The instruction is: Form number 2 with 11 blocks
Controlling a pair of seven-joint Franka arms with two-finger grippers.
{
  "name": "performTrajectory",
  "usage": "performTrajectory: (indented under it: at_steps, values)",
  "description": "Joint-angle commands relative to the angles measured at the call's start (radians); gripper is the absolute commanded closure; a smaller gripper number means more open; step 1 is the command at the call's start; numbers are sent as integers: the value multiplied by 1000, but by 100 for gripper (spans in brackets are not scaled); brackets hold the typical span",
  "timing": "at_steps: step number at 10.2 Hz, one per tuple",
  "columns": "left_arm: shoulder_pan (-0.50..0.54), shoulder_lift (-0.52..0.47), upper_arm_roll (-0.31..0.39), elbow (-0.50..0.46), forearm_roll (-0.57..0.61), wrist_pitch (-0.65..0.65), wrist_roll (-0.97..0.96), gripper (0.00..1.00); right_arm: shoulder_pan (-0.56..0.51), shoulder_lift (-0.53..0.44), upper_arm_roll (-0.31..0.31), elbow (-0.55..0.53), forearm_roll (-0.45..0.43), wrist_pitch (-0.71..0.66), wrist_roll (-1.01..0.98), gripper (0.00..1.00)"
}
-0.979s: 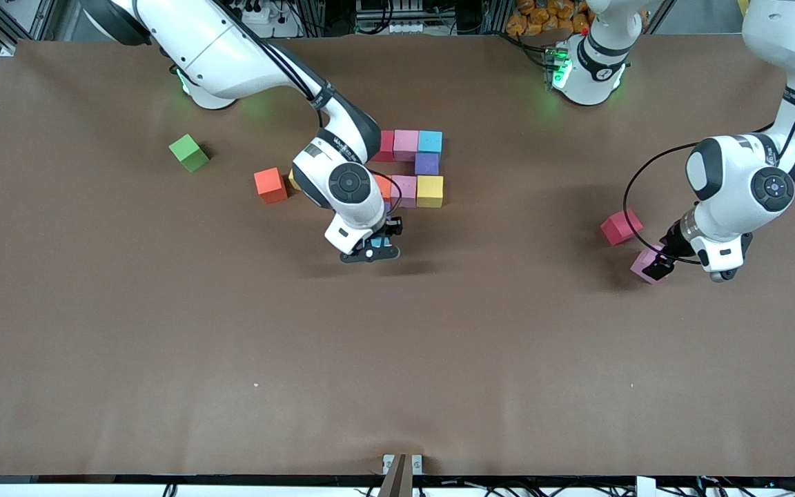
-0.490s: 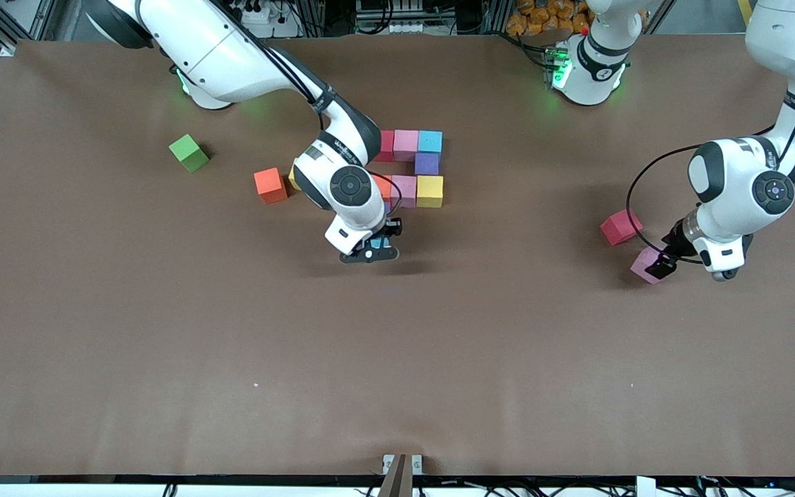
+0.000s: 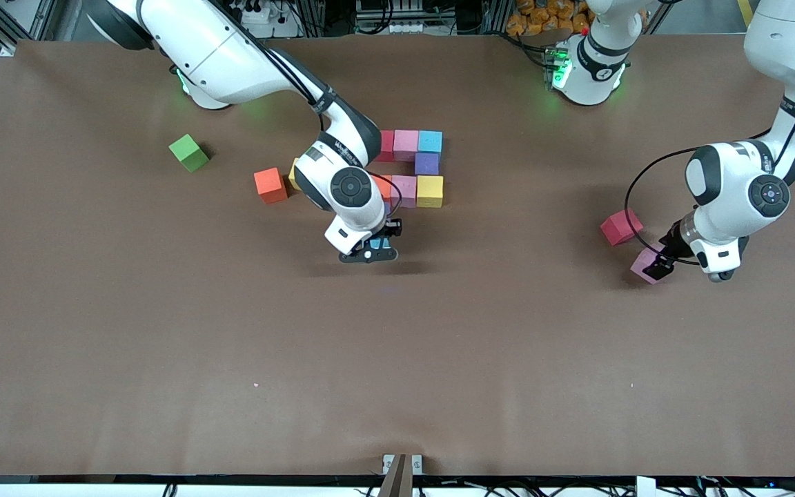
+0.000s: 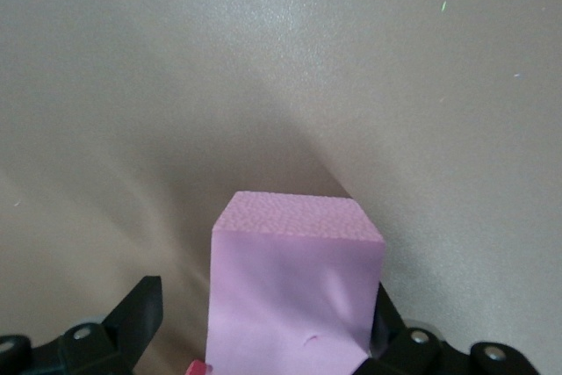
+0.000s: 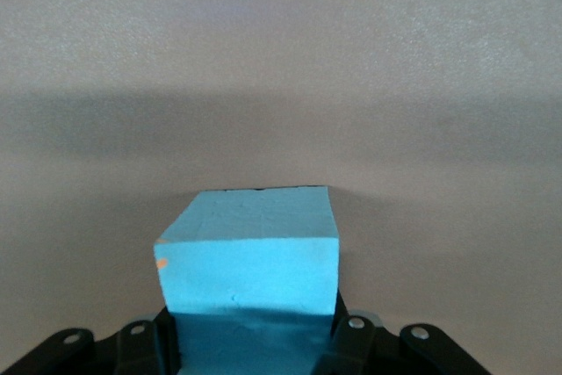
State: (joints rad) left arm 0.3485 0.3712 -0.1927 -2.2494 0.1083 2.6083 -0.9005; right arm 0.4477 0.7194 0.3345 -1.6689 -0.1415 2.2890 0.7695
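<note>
- the number 2 (image 3: 408,169), a blocky digit of small matte foam cubes, lies half built in the middle of the brown surface (image 3: 163,331): a top row of red, pink and blue cubes, a purple cube under the blue one, then a row of orange, pink and yellow cubes, partly hidden by my right arm.
- my right hand (image 3: 374,247) is clenched on a light blue matte cube (image 5: 250,252), held over the surface just in front of the digit's orange end. i judge this cube belongs in a lower row on that side.
- to do it well i'd bring the blue cube down square to the rows, its face flush with the neighbour above, and let go only once it sits flat; nudging the finished rows is the risk.
- i cannot see what lies under my right wrist, so i'd check that slot first.
- my left hand (image 3: 658,266), toward the left arm's end of the surface, stands wide apart around a pale pink matte cube (image 4: 294,292) that rests on the surface; one finger (image 4: 136,313) is still clear of it. i'd centre before closing.
- a dark pink cube (image 3: 621,227) sits just beside that one; a loose orange cube (image 3: 270,185) and a green cube (image 3: 189,152) lie toward the right arm's end.
</note>
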Motion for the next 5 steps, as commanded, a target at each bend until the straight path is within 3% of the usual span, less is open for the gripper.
performTrajectory:
  at_steps: [1, 2, 3, 4, 5]
  values:
    - [15, 20, -5, 23, 22, 10, 5, 0, 12, 12, -5, 12, 6, 6, 20, 70]
    - [17, 28, -5, 34, 22, 10, -1, 17, 12, 11, -3, 12, 6, 6, 22, 70]
    - [27, 32, -5, 39, 22, 10, -1, 53, 14, 11, -2, 12, 6, 6, 39, 70]
    - [27, 34, -7, 39, 22, 10, -3, 78, 12, 11, 0, 12, 6, 6, 42, 70]
    - [27, 32, -7, 40, 22, 10, -6, 88, 12, 11, 3, 12, 6, 6, 43, 70]
